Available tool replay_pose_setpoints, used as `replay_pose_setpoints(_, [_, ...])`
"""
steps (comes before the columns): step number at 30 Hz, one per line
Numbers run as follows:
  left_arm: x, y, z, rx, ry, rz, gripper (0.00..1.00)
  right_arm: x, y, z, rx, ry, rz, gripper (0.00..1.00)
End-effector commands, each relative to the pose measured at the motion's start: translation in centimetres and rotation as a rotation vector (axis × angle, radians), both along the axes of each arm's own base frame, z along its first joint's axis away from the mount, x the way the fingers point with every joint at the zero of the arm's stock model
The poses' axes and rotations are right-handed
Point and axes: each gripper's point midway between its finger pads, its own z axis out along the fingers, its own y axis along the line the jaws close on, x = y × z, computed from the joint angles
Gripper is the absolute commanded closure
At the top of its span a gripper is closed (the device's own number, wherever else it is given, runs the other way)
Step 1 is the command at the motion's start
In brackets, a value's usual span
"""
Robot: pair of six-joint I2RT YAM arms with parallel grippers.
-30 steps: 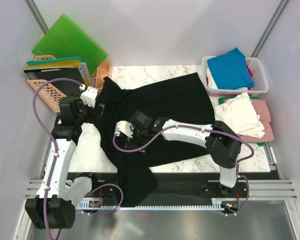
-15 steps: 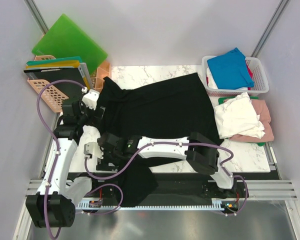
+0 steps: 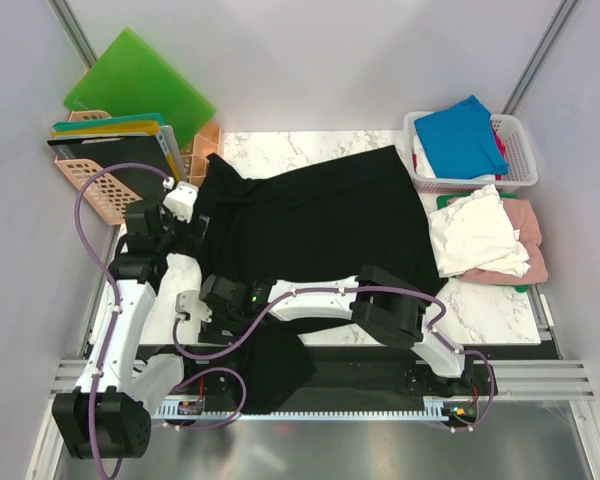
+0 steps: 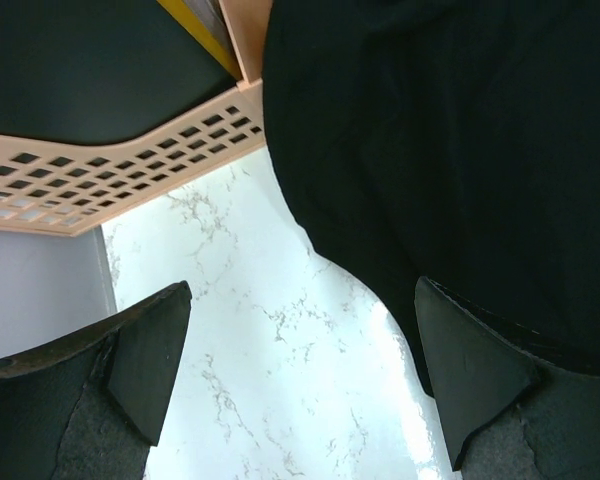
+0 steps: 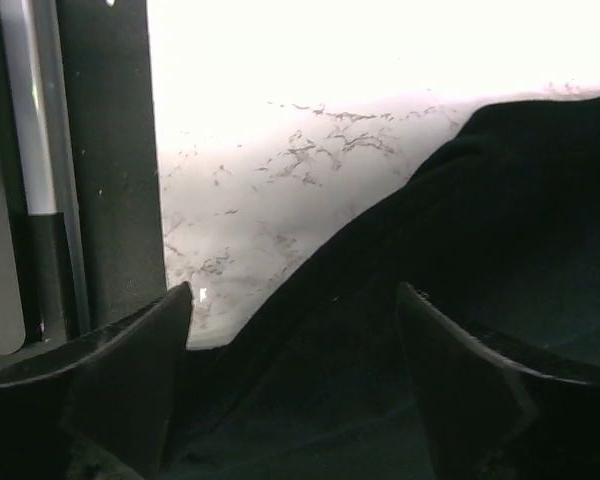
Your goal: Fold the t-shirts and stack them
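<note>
Top external view has the black t-shirt (image 3: 320, 215) spread across the marble table (image 3: 280, 150) mid-frame, with one part drooping over the near edge at lower centre. Both grippers are spread and hold nothing. The right gripper (image 5: 292, 292) straddles the shirt's edge at lower left, and the left gripper (image 4: 302, 290) hovers over bare marble beside the cloth, close to the peach crate (image 4: 130, 180).

Likely trouble: the right jaws could nip only one layer or scrape the metal rail (image 5: 25, 130) (it sits just beside one finger). The drooping part's weight may also drag the shirt off once it is lifted.

Count:
- one black shirt
- one blue shirt (image 3: 462, 135) in one white basket (image 3: 520, 165), with more cloth buried beneath it
- one white shirt (image 3: 477, 232) over one pink shirt (image 3: 528, 225)
- one green board (image 3: 135, 85)
</note>
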Motion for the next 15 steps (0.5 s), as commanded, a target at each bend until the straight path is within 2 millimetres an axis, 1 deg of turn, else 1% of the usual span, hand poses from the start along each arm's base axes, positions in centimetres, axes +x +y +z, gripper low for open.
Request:
replay_pose_setpoints(1, [0.7, 0.6, 4.8, 0.044, -0.16, 0.003, 0.0, 0.8, 1.2, 0.6, 0.058, -0.02, -0.039, 0.13])
replay_pose_setpoints(2, [0.7, 0.7, 5.3, 0.062, -0.173, -0.003, 0.0, 0.6, 1.1, 0.3, 0.055, -0.015, -0.04, 0.16])
replay_pose_setpoints(4, [0.4, 1.0, 6.3, 0.083, -0.196, 0.003, 0.0, 0.5, 1.3, 0.1, 0.055, -0.007, -0.037, 0.25])
replay_pose_setpoints(5, [0.3, 1.1, 6.5, 0.096, -0.2, 0.002, 0.0, 0.5, 1.2, -0.1, 0.054, 0.0, -0.038, 0.32])
replay_pose_setpoints(6, [0.1, 1.2, 6.6, 0.101, -0.2, 0.005, 0.0, 0.3, 1.4, 0.0, 0.059, 0.003, -0.033, 0.55])
replay_pose_setpoints(8, [-0.1, 1.4, 6.6, 0.11, -0.202, 0.007, 0.0, 0.1, 1.6, 0.1, 0.068, 0.013, -0.022, 0.78])
replay_pose_setpoints(9, [-0.1, 1.4, 6.3, 0.112, -0.195, 0.011, 0.0, 0.2, 1.8, 0.3, 0.075, 0.01, -0.02, 0.97])
replay_pose_setpoints(10, [-0.2, 1.5, 6.1, 0.113, -0.192, 0.015, 0.0, 0.3, 1.8, 0.3, 0.076, 0.007, -0.027, 1.0])
replay_pose_setpoints(15, [-0.1, 1.5, 5.1, 0.109, -0.175, 0.013, 0.0, 0.4, 2.3, 0.7, 0.082, -0.007, -0.019, 1.0])
